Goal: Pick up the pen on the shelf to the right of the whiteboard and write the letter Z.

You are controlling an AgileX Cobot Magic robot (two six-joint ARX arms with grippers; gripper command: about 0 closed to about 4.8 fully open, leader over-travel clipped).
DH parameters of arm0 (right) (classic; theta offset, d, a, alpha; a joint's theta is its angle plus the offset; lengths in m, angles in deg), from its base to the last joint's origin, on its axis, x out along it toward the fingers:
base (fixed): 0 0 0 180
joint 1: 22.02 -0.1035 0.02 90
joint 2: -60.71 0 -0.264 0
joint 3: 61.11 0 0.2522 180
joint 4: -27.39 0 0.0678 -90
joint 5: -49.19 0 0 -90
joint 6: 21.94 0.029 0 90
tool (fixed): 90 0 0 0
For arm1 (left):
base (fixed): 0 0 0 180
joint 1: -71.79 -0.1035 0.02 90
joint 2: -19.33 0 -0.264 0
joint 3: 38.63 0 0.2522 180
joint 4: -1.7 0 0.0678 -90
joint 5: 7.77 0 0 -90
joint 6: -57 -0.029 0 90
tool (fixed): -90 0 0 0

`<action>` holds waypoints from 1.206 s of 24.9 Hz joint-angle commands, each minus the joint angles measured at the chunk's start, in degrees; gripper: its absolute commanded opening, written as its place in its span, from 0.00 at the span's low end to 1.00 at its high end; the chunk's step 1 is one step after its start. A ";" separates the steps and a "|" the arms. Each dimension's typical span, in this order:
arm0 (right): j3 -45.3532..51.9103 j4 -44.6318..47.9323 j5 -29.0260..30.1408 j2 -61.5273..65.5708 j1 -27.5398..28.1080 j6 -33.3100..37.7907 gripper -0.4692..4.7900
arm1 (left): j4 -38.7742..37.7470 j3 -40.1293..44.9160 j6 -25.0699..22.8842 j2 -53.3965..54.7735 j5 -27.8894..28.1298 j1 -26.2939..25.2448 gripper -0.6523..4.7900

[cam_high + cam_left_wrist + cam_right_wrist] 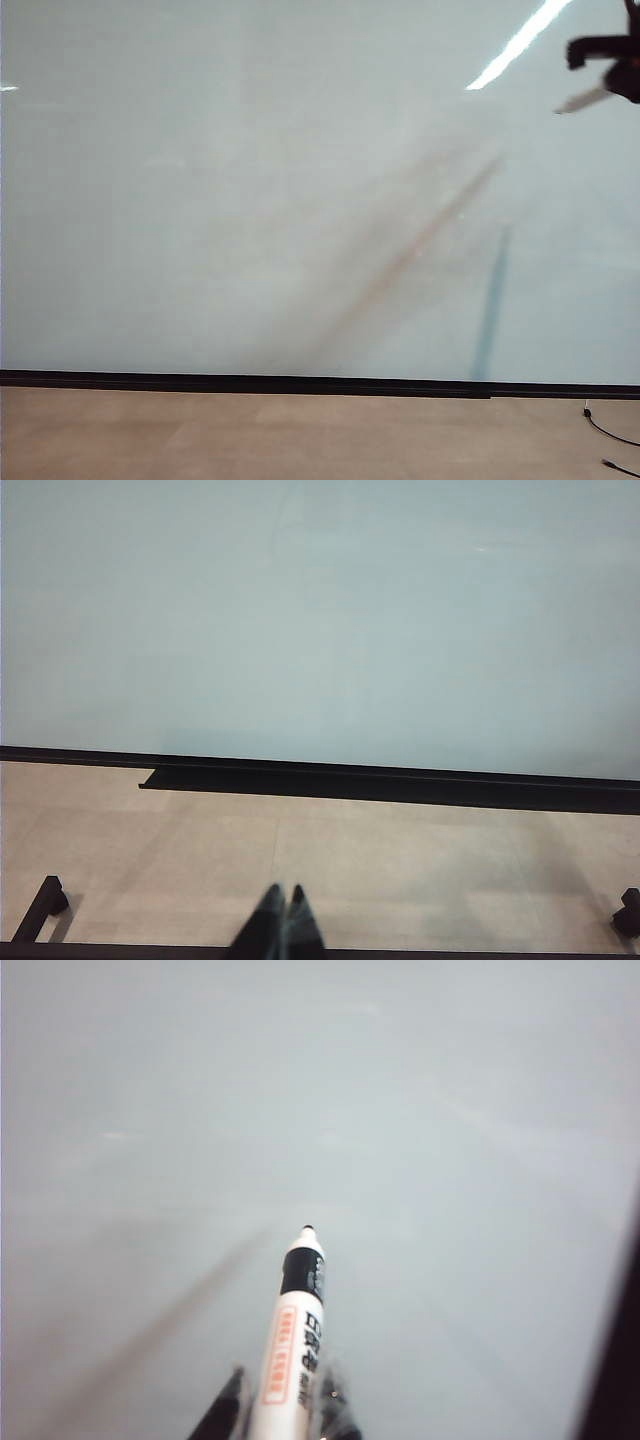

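so the right gripper [283, 1400] is clamped on the pen [293, 1340], whose long axis pokes straight out past the fingers, tip just shy of the blank whiteboard [300, 200] dead ahead; left gripper [282, 925] sits pinched closed, way back.

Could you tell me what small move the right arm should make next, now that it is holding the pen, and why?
Probably bring the pen leftward and in toward the whiteboard until its tip touches. The right gripper is shut on the pen at the exterior view's upper right edge, the tip looks short of the surface, and no stroke shows. The left gripper is shut, low, near the floor.
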 commanded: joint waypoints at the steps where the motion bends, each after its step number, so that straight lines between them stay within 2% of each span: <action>1: -1.75 0.57 4.85 0.57 -8.22 -0.68 0.07 | 0.28 -0.11 -0.24 0.02 -0.02 0.02 0.11; 6: -6.49 1.27 11.04 5.81 -10.80 -0.92 0.07 | 0.28 -0.11 -0.24 0.02 -0.02 0.02 0.11; 8: -11.13 1.53 16.17 10.93 -10.80 -0.92 0.07 | 0.28 -0.11 -0.24 0.02 -0.02 0.02 0.11; 13: -20.33 6.27 24.17 23.06 -11.10 -0.63 0.07 | 0.28 -0.11 -0.24 0.02 -0.02 0.02 0.11; 21: -32.94 6.03 25.77 34.84 -13.68 0.22 0.07 | 0.28 -0.11 -0.24 0.02 -0.02 0.02 0.11; 30: -43.39 -2.58 27.67 39.17 -14.01 0.35 0.07 | 0.31 -0.11 -0.24 0.02 -0.04 0.02 0.11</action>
